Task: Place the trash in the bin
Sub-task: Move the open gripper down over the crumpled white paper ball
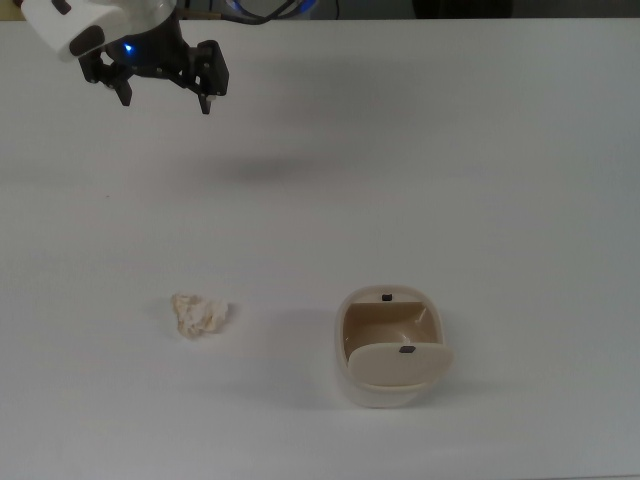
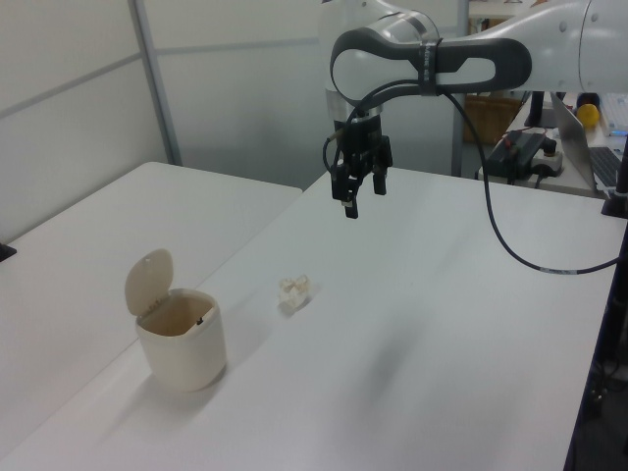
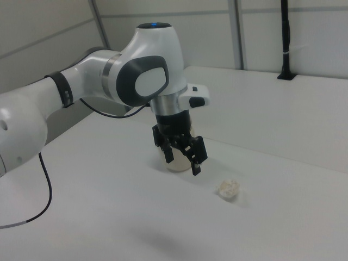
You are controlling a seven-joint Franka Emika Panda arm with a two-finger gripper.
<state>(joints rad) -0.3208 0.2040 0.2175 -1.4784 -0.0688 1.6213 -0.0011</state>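
Note:
The trash [image 1: 199,315] is a small crumpled cream-white wad lying on the white table, also visible as the trash [image 2: 294,290] and the trash [image 3: 229,188]. The beige bin [image 1: 382,396] stands to its right in the top view, with its swing lid [image 1: 400,362] tipped open. In the left view the bin [image 2: 182,348] shows its lid [image 2: 149,280] standing up. My gripper [image 1: 166,100] hangs open and empty in the air, far from the trash toward the top view's upper left. It also shows as the gripper [image 2: 361,199] and the gripper [image 3: 182,165], which hides most of the bin [image 3: 178,167].
A black cable [image 2: 510,231] trails from the arm over the table's right side in the left view. Equipment and a laptop [image 2: 589,132] sit beyond the table there. A black post [image 3: 284,43] stands on the far table in the right view.

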